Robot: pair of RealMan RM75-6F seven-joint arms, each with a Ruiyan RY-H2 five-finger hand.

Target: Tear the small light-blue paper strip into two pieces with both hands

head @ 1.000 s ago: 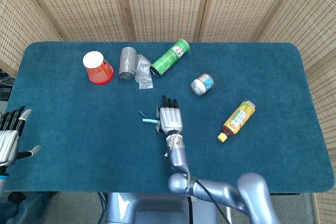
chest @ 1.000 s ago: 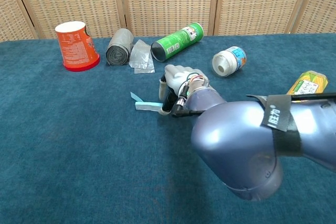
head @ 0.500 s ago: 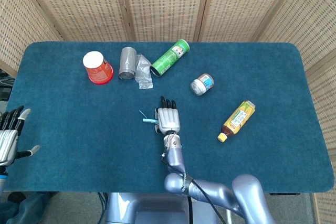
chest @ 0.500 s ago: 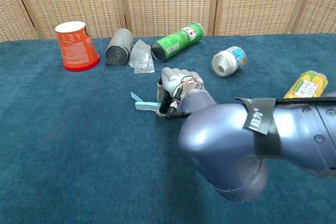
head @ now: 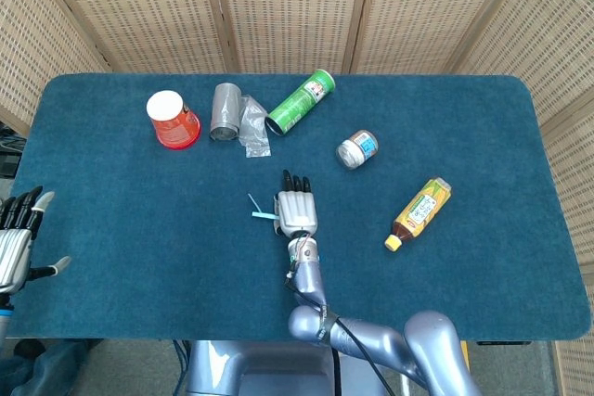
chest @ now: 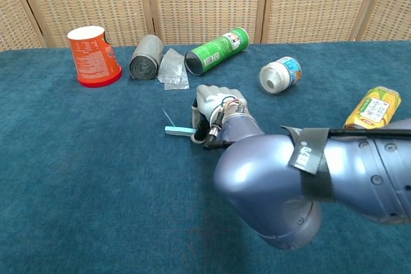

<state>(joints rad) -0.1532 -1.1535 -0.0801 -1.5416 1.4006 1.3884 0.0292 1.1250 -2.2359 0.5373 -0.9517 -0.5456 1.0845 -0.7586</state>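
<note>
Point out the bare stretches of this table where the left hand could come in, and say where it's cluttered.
Bare: the near-left cloth between the left hand and the paper strip, and the far right beyond the yellow bottle. Crowded: the far row of orange cup, grey roll, green can and small jar. The right hand is at the strip.

The right hand covers the paper strip's end, perhaps gripping it.
</note>
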